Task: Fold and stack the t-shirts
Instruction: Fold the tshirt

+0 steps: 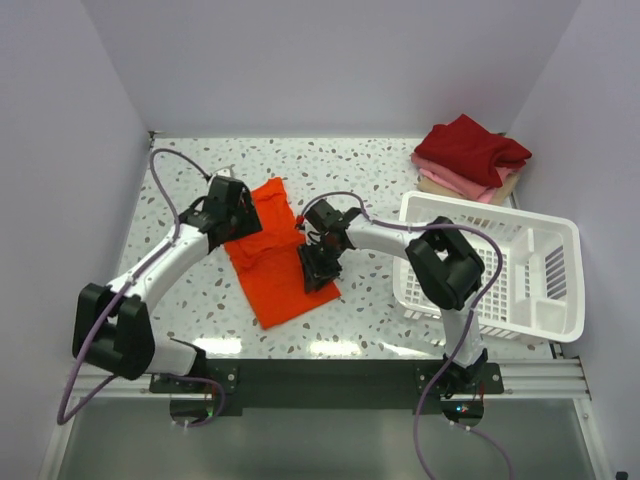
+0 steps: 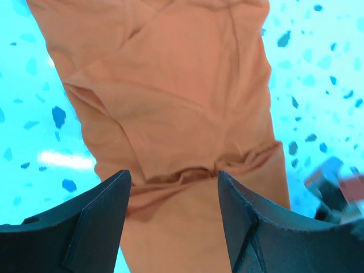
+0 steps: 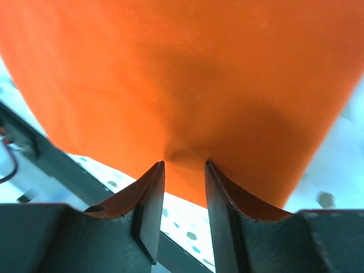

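The bright orange-red t-shirt [image 1: 268, 262] lies as a long strip on the speckled table [image 1: 190, 300]. My left gripper [image 1: 236, 206] hovers over its far end with jaws wide open and empty; in the left wrist view the shirt [image 2: 170, 96] shows creased folds between the fingers [image 2: 105, 219]. My right gripper [image 1: 318, 268] points down at the shirt's right edge. In the right wrist view its jaws are narrowly apart, and their tips are over the shirt [image 3: 187, 74], pinching nothing. A folded stack sits at the far right: dark red shirt [image 1: 470, 148] on pink [image 1: 452, 180] on beige [image 1: 508, 184].
A white plastic lattice basket [image 1: 500, 262] stands at the right, right next to the right arm's elbow. White walls close the table on three sides. A black rail [image 1: 330, 375] runs along the near edge.
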You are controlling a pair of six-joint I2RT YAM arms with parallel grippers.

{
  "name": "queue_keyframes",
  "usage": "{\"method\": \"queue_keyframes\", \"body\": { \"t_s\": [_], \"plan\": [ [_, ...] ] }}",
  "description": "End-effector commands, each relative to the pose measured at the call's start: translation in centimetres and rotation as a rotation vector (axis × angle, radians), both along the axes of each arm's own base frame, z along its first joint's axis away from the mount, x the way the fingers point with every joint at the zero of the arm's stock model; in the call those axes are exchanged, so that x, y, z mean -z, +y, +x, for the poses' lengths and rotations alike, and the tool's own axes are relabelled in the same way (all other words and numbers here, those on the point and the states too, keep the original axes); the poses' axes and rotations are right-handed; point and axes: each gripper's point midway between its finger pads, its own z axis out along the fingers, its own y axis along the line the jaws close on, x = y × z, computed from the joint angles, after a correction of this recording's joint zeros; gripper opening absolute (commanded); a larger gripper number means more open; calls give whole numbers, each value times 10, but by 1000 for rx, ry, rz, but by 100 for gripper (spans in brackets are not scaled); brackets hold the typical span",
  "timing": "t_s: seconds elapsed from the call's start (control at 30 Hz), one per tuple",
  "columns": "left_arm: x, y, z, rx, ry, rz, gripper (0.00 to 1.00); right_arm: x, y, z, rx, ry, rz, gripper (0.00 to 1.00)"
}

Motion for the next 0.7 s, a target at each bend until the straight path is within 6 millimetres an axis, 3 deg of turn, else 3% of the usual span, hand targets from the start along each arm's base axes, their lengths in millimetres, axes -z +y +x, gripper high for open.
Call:
{"method": "queue_keyframes", "body": {
  "t_s": [0.0,0.07,0.17,0.27,0.4,0.67],
  "plan": [
    [-3,-12,-44,41,35,16,67,-12,-17,5,-19,-54,-89,40],
    [-1,-18,-66,47,54,11,68,-20,-28,6,-17,-79,-117,44],
    [18,-30,-105,81,129,-6,68,-23,-48,6,2,-108,-166,49],
    [20,-37,-132,91,159,-33,69,-29,-67,12,48,-145,-183,54],
    [37,-47,-169,122,226,-73,69,-40,-82,22,95,-179,-166,56],
    [56,-76,-206,159,290,-140,69,-19,-88,28,85,-169,-177,53]
  ]
}}
